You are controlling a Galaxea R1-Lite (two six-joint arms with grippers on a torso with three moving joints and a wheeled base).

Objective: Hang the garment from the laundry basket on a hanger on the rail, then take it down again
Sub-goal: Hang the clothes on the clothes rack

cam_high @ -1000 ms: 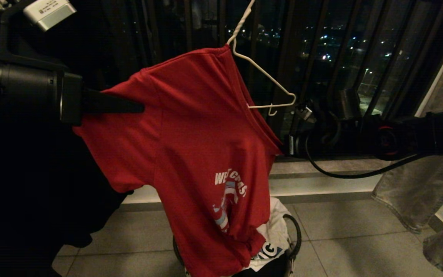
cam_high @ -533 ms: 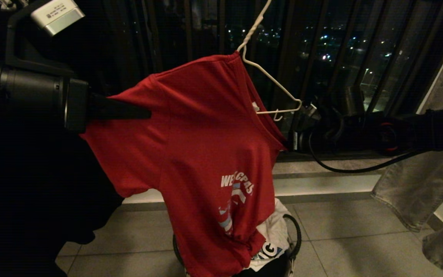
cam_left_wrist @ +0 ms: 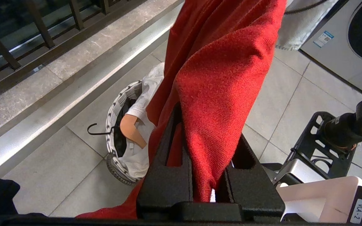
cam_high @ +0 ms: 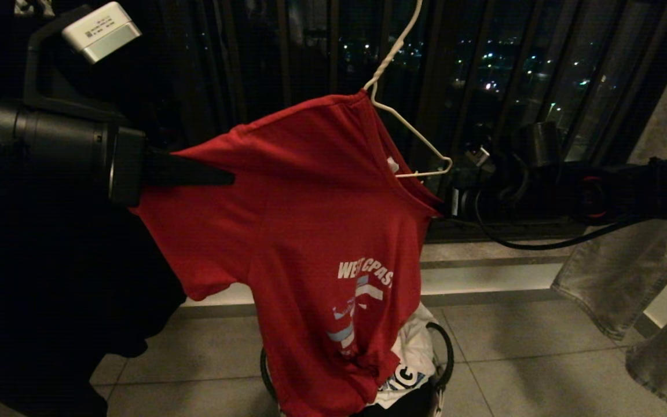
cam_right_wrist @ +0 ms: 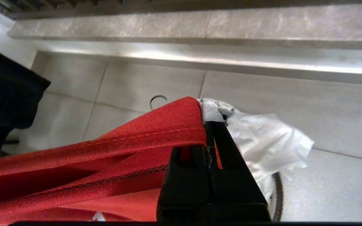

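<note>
While I've got both arms stretched toward the window, the red T-shirt [cam_high: 310,231] is spread between them, up off the floor in front of the dark railing. My left gripper [cam_high: 217,174] is clamped on the cloth at the shirt's left shoulder/sleeve area; in the left wrist view you can see a fold of red fabric pinched between the black fingers [cam_left_wrist: 168,175]. My right gripper [cam_high: 440,208] is pinched tight on the shirt's edge on the other side, and the right wrist view shows the neckline squeezed between its fingers [cam_right_wrist: 231,175].

The white wire hanger [cam_high: 409,127] pokes out of the collar: one shoulder is inside the shirt, the other arm is bare and sticks out to the right. Its hook runs out of the top of the head view, so I can't tell what it's hooked on.

The shirt's bottom hem dangles into the laundry basket [cam_left_wrist: 118,131] on the tiles directly below, which has a white cloth [cam_high: 414,353] and a tan wooden hanger [cam_left_wrist: 132,130] in it.
</note>
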